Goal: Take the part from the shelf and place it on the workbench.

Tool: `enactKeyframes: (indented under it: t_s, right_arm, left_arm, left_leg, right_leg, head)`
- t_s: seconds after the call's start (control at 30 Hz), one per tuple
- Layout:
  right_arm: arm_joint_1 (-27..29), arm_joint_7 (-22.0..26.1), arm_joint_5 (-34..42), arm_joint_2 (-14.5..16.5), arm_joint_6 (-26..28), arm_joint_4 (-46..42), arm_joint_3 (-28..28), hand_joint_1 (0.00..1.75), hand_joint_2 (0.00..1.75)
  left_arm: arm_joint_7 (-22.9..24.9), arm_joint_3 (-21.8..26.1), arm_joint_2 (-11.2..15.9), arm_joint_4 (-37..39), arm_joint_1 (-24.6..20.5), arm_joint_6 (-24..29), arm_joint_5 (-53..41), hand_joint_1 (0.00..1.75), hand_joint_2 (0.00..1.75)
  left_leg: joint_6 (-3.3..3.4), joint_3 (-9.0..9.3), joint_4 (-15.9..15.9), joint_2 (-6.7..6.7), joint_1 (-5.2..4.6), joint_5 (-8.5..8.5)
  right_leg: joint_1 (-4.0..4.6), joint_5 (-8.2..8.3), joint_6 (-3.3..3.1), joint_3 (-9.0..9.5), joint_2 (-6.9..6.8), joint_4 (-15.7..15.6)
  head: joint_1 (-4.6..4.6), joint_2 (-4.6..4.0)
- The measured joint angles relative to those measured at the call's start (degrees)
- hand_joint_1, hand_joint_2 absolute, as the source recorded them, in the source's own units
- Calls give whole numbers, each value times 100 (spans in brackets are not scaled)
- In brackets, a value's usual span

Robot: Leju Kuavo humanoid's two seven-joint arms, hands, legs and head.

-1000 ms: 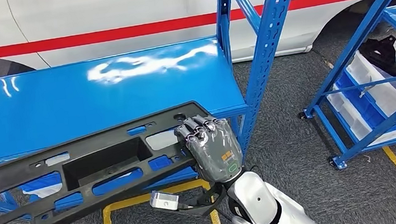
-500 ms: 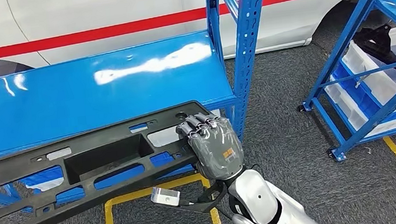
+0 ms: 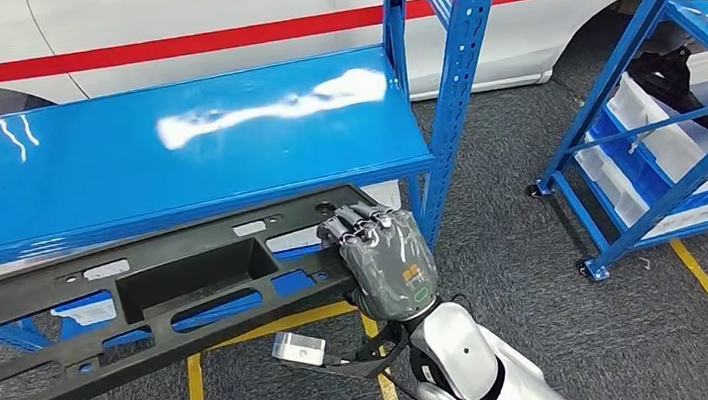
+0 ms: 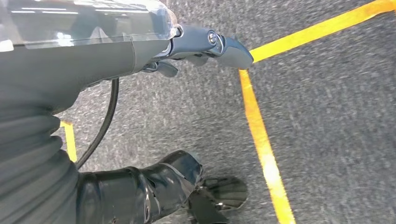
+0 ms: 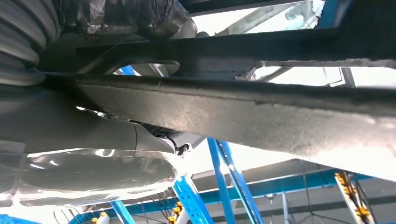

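I am holding the part (image 3: 141,305), a long black plastic panel with moulded openings, in front of the blue shelf (image 3: 173,150). My right hand (image 3: 384,262) is gripping its right end: the fingers are curling over the top edge, and in the right wrist view the panel's edge (image 5: 243,112) is running straight across the hand (image 5: 88,135), with the thumb below it. The part is sitting off the shelf's front edge, its near side hanging out over the grey floor (image 3: 559,267) and the yellow floor marking (image 3: 284,324); I cannot tell whether its far edge is touching the shelf lip. My left hand (image 4: 93,42) is pointing down toward the floor in the left wrist view, fingers partly out, with nothing visible between them, so I am logging it as released, though the far fingers are hidden. The left end of the part is running off the left of the head view, so I cannot tell what is supporting it there. Judgement: the pick looks done or nearly done, with the part gripped and drawn off the shelf. Left to do: carrying it away and setting it on the table, which I am not seeing here. A second blue rack (image 3: 683,122) with white bins is standing to the right, near the swing path, so I am noting it as a clearance risk.
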State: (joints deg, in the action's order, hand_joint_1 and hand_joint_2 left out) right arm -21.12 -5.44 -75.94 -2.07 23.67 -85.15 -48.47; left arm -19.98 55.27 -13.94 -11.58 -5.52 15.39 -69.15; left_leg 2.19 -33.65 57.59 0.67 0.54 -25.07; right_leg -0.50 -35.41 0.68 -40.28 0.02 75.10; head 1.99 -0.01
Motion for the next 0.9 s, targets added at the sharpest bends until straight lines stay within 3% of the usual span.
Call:
enactKeyframes:
  t_s: [0.03, 0.13, 0.2, 0.3, 0.37, 0.43, 0.47, 0.5, 0.53, 0.6, 0.67, 0.7, 0.8, 0.83, 0.9]
  right_arm:
    - [10, 0, 14, -1, 2, 0, 9, 175, 175]
    - [19, 11, 76, 0, 13, -5, 36, 175, 175]
    - [30, 20, 134, 1, 23, -20, 60, 175, 175]
    - [40, 33, 192, 7, 45, -43, 86, 175, 175]
    - [45, 55, 230, 24, 79, -49, 94, 175, 175]
    - [57, 74, 264, 45, 107, -50, 104, 175, 175]
    - [68, 80, 276, 50, 111, -50, 109, 175, 175]
    - [80, 84, 285, 51, 112, -49, 114, 175, 175]
    - [91, 87, 291, 51, 112, -49, 119, 175, 175]
    - [104, 95, 295, 52, 112, -49, 132, 175, 175]
    - [107, 102, 296, 54, 113, -57, 153, 175, 175]
    - [108, 103, 296, 55, 114, -62, 164, 175, 175]
    - [115, 105, 305, 55, 116, -77, 180, 175, 175]
    - [117, 108, 317, 54, 116, -80, 185, 175, 175]
    - [122, 121, 356, 52, 115, -83, 198, 175, 175]
  left_arm:
    - [0, 1, 0, 0, 1, 1, 0, 0, 175]
    - [1, 1, -2, 0, 1, 2, -1, 0, 175]
    - [2, 1, -2, 0, 2, 3, 0, 0, 175]
    - [5, 5, -1, 0, 12, 8, -1, 0, 175]
    - [7, 9, 1, 0, 16, 17, 1, 0, 175]
    - [8, 10, 1, 0, 17, 21, 1, 0, 175]
    - [9, 10, 2, 0, 17, 21, 1, 0, 175]
    - [10, 10, 2, 0, 18, 21, 0, 0, 175]
    - [10, 10, 2, 0, 18, 21, -1, 0, 175]
    - [11, 10, 2, 0, 15, 22, -1, 0, 175]
    - [11, 10, 2, 0, 5, 25, -1, 0, 175]
    - [10, 11, 2, 0, 2, 27, -1, 0, 175]
    - [12, 16, 1, 0, 9, 34, -1, 0, 175]
    - [13, 18, -1, 0, 9, 34, -2, 0, 175]
    - [15, 20, -3, 0, 4, 34, -5, 0, 175]
  left_leg:
    - [-7, -61, 30, 0, 0, 23]
    - [-55, -194, 125, -4, -4, 70]
    - [-124, -235, 152, -7, -8, 122]
    - [-233, -294, 168, -24, -6, 146]
    - [-290, -419, 461, -43, 1, -184]
    - [-342, -606, 1146, -46, 20, -711]
    - [-361, -669, 1483, -46, 26, -867]
    - [-374, -669, 1696, -46, 29, -901]
    - [-379, -575, 1707, -46, 31, -807]
    - [-361, -94, 1116, -48, 35, -497]
    - [-311, 454, 295, -63, 15, -441]
    - [-282, 597, 47, -72, 2, -480]
    - [-178, 593, -103, -64, -2, -434]
    - [-129, 559, -120, -51, 11, -381]
    - [-49, 457, -136, -23, 29, -267]
  right_leg:
    - [-5, 84, -1, 128, -1, -104]
    - [-2, 434, -54, 841, -1, -1180]
    - [33, 495, -99, 1015, 4, -1524]
    - [18, 624, -199, 937, 3, -1571]
    - [-23, 744, -295, 838, -9, -1616]
    - [-19, 848, -332, 703, -14, -1615]
    - [-17, 898, -329, 631, -17, -1610]
    - [-16, 947, -323, 561, -20, -1602]
    - [-16, 990, -313, 496, -23, -1592]
    - [-18, 1063, -283, 389, -21, -1562]
    - [-5, 1128, -228, 324, -16, -1537]
    - [0, 1167, -195, 312, -16, -1538]
    - [5, 1256, -90, 294, -11, -1564]
    - [4, 1164, -62, 261, -7, -1499]
    - [-5, 704, -27, 111, -1, -1062]
  head:
    - [1, 0]
    - [-2, 1]
    - [-1, 1]
    - [-2, 0]
    - [-5, -1]
    - [-10, -1]
    - [-11, -1]
    - [-11, -1]
    - [-11, -1]
    - [-13, 1]
    - [-12, 1]
    - [-11, 1]
    - [-9, 1]
    - [-7, 0]
    - [-4, -1]
